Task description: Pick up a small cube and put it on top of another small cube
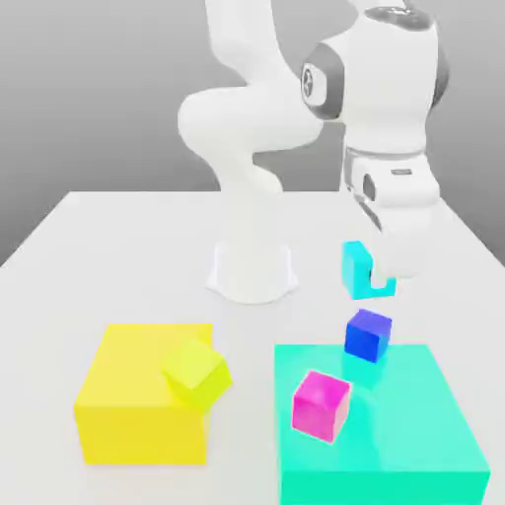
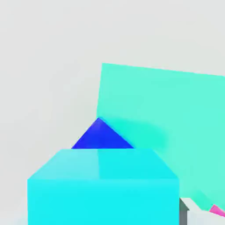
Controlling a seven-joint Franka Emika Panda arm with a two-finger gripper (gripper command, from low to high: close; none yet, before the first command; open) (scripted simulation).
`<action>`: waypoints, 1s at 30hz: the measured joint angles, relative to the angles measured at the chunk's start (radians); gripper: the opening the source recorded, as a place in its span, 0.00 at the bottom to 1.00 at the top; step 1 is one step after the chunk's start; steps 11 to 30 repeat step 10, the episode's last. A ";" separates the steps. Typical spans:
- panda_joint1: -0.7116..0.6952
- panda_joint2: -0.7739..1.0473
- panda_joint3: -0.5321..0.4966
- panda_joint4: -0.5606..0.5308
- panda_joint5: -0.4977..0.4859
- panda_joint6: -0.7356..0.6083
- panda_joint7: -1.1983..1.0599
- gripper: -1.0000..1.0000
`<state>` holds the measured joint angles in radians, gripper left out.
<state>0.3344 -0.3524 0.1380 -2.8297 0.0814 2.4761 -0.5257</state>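
One gripper (image 1: 380, 281) pinches the small cyan cube (image 1: 357, 266) above the dark blue cube (image 1: 368, 333); centre it squarely overhead before you lower.

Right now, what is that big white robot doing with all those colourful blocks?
The robot's gripper is shut on a small cyan cube and holds it in the air, above the table. Just below sits a small dark blue cube at the edge of a big flat turquoise block, which also carries a small magenta cube. The cyan cube is not yet set down.
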 joint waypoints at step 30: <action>0.001 0.034 0.006 -0.014 -0.002 0.050 0.004 1.00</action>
